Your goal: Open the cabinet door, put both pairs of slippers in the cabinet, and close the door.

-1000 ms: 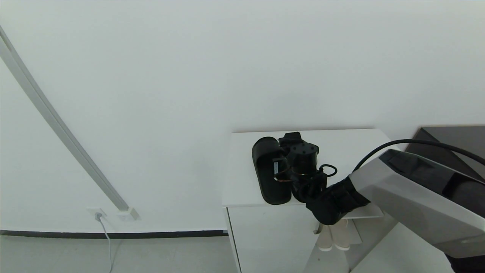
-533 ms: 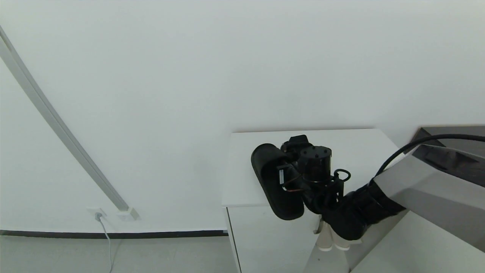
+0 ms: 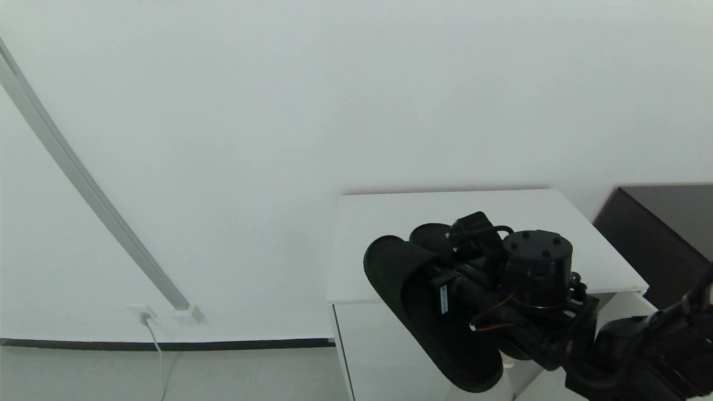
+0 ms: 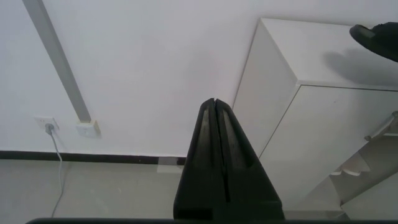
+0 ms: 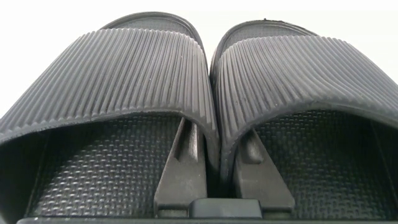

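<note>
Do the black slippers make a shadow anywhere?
Left wrist view: yes, a soft grey shadow lies on the cabinet top beneath the slippers. Head view: they look flat black, no glare. Right wrist view: light picks out their strap ridges.

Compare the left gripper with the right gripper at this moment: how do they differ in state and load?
The left gripper is shut on nothing, fingers pressed together; the right gripper is shut on the black slippers, one finger inside each. The left gripper points toward the wall beside the cabinet; the right gripper holds its load tilted near the cabinet's front edge. Both are black and closed.
</note>
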You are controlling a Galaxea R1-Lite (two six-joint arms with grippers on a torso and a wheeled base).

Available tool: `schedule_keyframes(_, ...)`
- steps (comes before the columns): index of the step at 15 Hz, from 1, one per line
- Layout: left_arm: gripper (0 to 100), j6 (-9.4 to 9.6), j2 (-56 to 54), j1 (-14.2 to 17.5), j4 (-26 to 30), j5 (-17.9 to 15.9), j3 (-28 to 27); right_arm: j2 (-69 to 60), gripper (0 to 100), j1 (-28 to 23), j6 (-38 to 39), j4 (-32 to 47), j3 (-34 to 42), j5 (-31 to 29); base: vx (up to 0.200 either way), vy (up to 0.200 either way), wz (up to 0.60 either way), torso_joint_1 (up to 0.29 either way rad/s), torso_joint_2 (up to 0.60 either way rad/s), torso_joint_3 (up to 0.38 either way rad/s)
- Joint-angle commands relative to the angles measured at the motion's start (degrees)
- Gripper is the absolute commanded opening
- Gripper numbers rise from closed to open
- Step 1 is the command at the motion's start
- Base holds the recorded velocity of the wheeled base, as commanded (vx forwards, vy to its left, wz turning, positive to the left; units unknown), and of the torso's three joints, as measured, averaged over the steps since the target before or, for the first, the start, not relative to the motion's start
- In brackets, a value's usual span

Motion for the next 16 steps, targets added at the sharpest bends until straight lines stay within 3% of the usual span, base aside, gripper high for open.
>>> schedule_keyframes(1, 0, 0.01, -0.01, 0.01, 0.00, -0.01, 0.01, -3.15, 0, 1.55, 0.02, -0.01, 1.88, 0.01, 0.000, 0.000, 0.00, 0.000, 0.00, 0.000)
schedule_keyframes(9, 0, -0.08, -0.01, 0.01, 0.00, -0.09, 0.01, -1.21, 0, 1.99, 0.02, -0.09, 1.71, -0.07, 0.000, 0.000, 0.00, 0.000, 0.00, 0.000)
schedule_keyframes(16, 0, -0.17, -0.01, 0.01, 0.00, -0.01, 0.01, -0.51, 0, 2.25, -0.07, -0.36, 1.44, -0.34, -0.200, 0.000, 0.00, 0.002, 0.00, 0.004)
